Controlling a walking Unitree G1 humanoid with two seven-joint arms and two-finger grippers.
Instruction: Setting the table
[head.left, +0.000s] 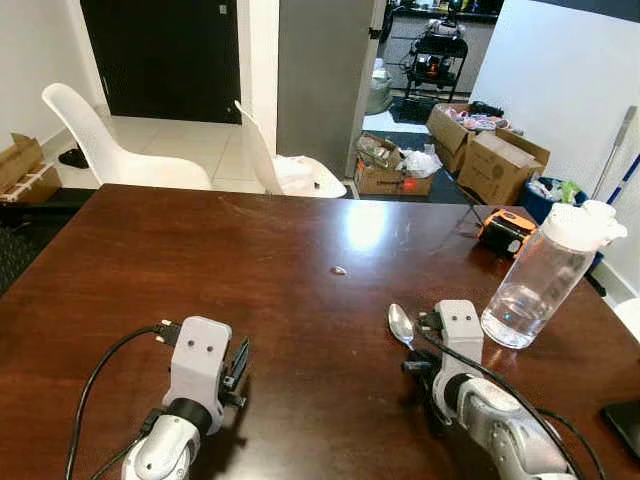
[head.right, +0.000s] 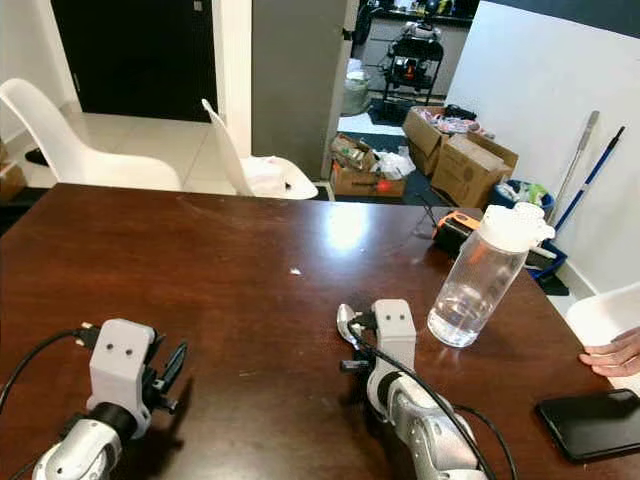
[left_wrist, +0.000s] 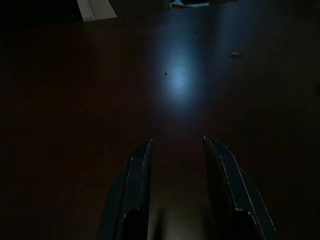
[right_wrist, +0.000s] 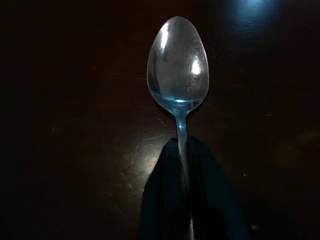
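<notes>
While the left hand (left_wrist: 175, 150) gapes, the right hand (right_wrist: 184, 150) pinches a spoon (right_wrist: 177, 65).

The desk (head.left: 250, 270) is dark polished wood, glossy enough to mirror the light. The spoon (right_wrist: 178, 75) is shiny smooth metal. The bottle (head.left: 545, 275) is clear plastic with a white matt cap. The chairs (head.left: 110, 145) are smooth white plastic, the boxes (head.left: 495, 160) plain matt cardboard.
</notes>
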